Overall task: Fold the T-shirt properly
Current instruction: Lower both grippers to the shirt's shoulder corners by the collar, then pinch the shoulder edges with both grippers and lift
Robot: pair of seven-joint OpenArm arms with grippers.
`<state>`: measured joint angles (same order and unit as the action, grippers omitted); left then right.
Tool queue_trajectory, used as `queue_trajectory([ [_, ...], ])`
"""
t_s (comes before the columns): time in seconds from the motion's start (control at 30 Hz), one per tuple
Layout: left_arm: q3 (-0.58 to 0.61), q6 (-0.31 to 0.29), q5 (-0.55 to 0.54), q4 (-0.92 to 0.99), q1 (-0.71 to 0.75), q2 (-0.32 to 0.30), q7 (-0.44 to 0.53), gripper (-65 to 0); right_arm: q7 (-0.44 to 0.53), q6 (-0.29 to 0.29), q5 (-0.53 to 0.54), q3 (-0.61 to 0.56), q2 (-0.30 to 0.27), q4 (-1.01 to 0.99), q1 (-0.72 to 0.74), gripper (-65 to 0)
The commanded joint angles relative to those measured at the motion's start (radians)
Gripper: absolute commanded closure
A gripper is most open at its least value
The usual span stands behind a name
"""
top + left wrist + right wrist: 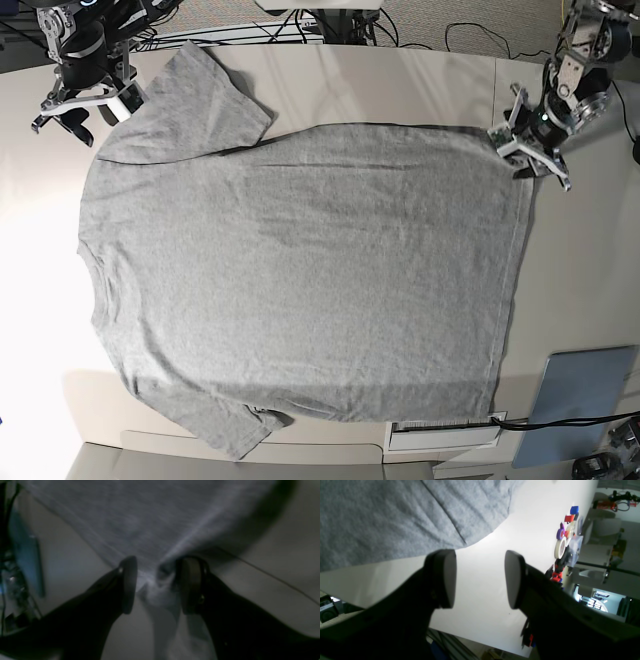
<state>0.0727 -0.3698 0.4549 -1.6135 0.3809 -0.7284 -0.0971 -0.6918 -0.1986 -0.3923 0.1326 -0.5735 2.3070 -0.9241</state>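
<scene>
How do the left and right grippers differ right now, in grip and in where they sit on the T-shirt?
The left gripper has grey fabric between its still-open fingers, not yet pinched; the right gripper is open with nothing between its pads, only bare table behind. The left gripper sits at a hem corner of the T-shirt; the right gripper hovers beside the sleeve, off the cloth. Both are at the shirt's far edge in the base view.
</scene>
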Motion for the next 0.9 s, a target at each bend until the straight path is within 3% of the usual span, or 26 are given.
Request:
queue_trajectory([
  [0.0, 0.004, -0.037, 0.020, 0.027, -0.005, -0.012, -0.061, -29.2, 0.007, 0.014, -0.010, 0.006, -0.008, 0.016, -0.004, -30.7],
  [0.1, 0.004, -0.059, 0.020, 0.059, -0.024, -0.021, -0.060, -29.2, 0.015, 0.014, -0.010, 0.006, -0.008, 0.016, -0.004, -30.7],
  [0.17, 0.004, -0.108, 0.021, 0.063, -0.026, -0.026, -0.060, -29.0, 0.021, 0.011, -0.010, 0.006, -0.008, 0.016, -0.004, -30.7],
  [0.23, 0.003, -0.132, 0.024, 0.063, -0.026, -0.026, -0.060, -26.7, 0.035, -0.026, -0.017, 0.006, -0.009, 0.015, -0.004, -30.7],
  [0.37, 0.004, -0.134, 0.024, 0.063, -0.026, -0.026, -0.060, -16.2, 0.081, -0.159, -0.020, 0.006, -0.017, 0.014, -0.004, -30.7],
  [0.5, 0.004, -0.133, 0.024, 0.063, -0.026, -0.025, -0.060, 0.0, 0.153, -0.248, -0.087, 0.006, -0.081, -0.006, -0.003, -30.7],
  [0.87, 0.004, -0.132, 0.024, 0.061, -0.027, -0.024, -0.060, 0.0, 0.151, -0.281, -0.129, 0.006, -0.232, -0.102, -0.003, -30.7],
])
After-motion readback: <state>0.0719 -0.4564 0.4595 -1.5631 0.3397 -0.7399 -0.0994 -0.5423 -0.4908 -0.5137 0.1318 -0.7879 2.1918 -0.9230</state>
